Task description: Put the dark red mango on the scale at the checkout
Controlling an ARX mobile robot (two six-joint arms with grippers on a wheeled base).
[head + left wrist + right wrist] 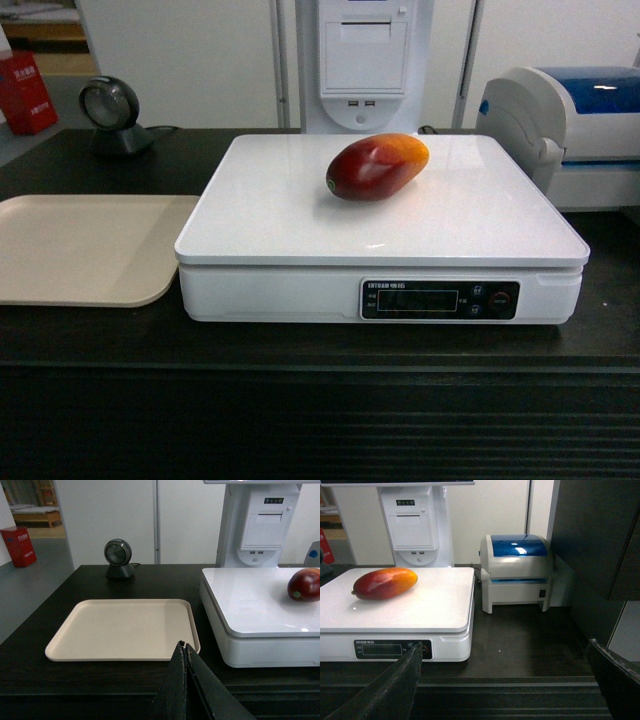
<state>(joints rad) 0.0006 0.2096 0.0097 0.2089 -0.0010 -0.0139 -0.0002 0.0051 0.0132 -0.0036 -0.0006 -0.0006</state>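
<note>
The checkout (90,400), a long black counter with a ribbed dark front, fills the lower half of the head view and runs the full width of the frame. On it, at centre, stands the scale (300,215), a broad white square platform over a white base, its black display strip with buttons at the lower right of its front face. The dark red mango (376,166) lies on its side on the platform, in the upper middle of the head view, toward the far edge of the plate, its deep red end pointing lower left and its orange-yellow end upper right; nothing touches it. A beige tray (70,250) lies flat at the left of the frame, just beside the scale. At the right edge sits a white-and-blue printer (575,130), close behind the scale's far right corner. A white terminal column (362,60) rises at top centre behind the scale, and a round black scanner (113,112) stands at upper left on the counter. In the left wrist view the left gripper (184,652) shows at bottom centre with its dark fingers pressed together, holding nothing, near the tray's near right corner. In the right wrist view the right gripper (505,650) is spread wide, one finger at lower left, the other at lower right, with nothing between them.
</note>
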